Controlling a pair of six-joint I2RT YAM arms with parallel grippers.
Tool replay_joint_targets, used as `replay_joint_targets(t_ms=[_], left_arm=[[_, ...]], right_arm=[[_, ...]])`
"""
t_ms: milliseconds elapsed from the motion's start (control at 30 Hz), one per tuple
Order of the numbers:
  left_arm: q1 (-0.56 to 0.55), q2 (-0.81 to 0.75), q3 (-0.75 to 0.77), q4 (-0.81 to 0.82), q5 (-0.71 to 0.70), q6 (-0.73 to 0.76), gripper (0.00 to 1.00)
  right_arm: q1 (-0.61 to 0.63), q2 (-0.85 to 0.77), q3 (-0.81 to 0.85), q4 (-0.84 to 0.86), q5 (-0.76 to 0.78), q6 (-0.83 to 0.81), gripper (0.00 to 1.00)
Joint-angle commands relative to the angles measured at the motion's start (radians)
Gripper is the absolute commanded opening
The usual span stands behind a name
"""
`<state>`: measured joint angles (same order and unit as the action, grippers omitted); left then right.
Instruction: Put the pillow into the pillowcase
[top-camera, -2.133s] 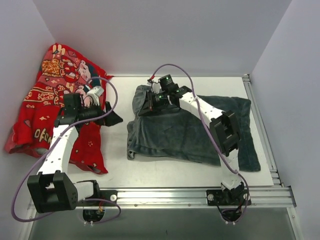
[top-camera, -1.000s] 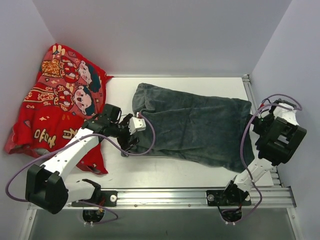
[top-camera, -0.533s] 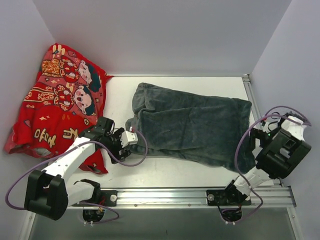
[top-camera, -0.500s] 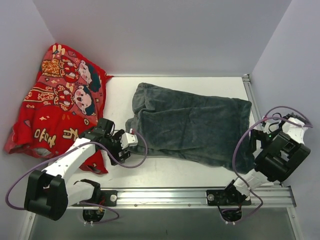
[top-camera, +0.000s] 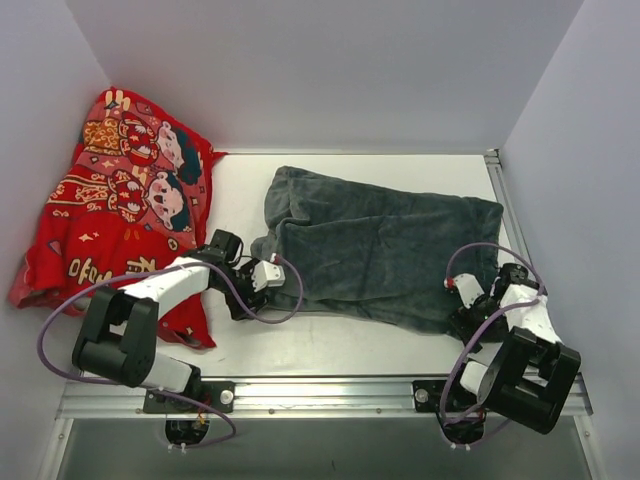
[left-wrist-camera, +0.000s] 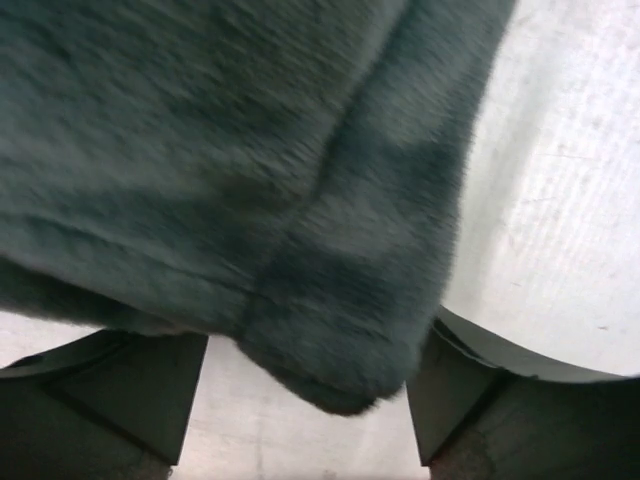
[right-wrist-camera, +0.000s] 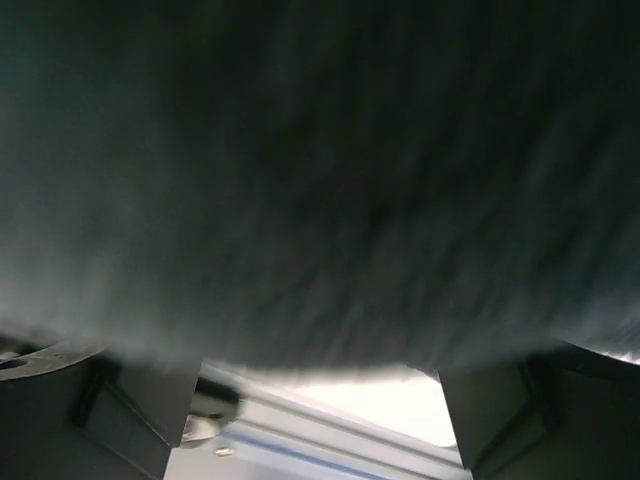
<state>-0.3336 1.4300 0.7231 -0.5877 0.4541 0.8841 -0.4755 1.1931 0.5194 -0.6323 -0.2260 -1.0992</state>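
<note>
- The pillow is the red one at the left, still outside the case (top-camera: 385, 250). The case lies flat, grey plush side up, across the table's middle, its long side roughly along the near edge.
- L gripper (top-camera: 262, 282) sits low at the case's near-left corner. In its wrist view that corner pokes down between the fingers (left-wrist-camera: 100, 410), jaws wide, nothing pinched. Looks placed to take or tidy that corner.
- R gripper (top-camera: 460, 305) is at the case's near-right corner, close to the table's right edge. Its own view is filled w/ blurred plush, and the fingers (right-wrist-camera: 140, 410) stand well apart below it, so jaws wide, no grip.
- One arm per end makes sense: a limp sack needs both corners handled to square it up or open the mouth.
- Can't tell which end is the mouth.
- Red pillow lies at the left, apart from the case and waiting to go in.
- Judgement: task looks to be at an early stage; what's left is opening the case and putting the pillow in.
</note>
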Motion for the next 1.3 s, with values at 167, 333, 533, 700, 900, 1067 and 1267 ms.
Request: replay_joint_targets(t_ms=[167,333,533,700,900,1067,1267], left_arm=[[0.021,0.107,0.122,0.055,0.047,-0.121,0.03],[0.164,-0.009,0.257,0.019,0.087,-0.23,0.0],[0.255,-0.131,0.562,0.032,0.068,-0.324,0.0],[0.263,-0.233,0.679,-0.208,0.158,0.062,0.0],[0.179,-0.364,0.182,-0.773,-0.109,0.536,0.08],[0.199,-0.476,0.197,-0.814,-0.066,0.448,0.66],[0.197,-0.349,0.429,-0.582,0.195,-0.041,0.77]], right_arm=[[0.023,0.209,0.059,0.22,0.163,0.007,0.29],[-0.113,0.257,0.361,0.033,0.033,0.172,0.0],[-0.169,0.209,0.965,-0.168,-0.244,0.41,0.0],[-0.233,0.124,1.085,-0.283,-0.358,0.2,0.0],[-0.241,-0.049,0.458,-0.336,-0.048,-0.298,0.04],[-0.226,-0.014,0.52,-0.458,-0.041,-0.175,0.64],[-0.056,0.207,0.847,-0.567,-0.283,0.246,0.61]])
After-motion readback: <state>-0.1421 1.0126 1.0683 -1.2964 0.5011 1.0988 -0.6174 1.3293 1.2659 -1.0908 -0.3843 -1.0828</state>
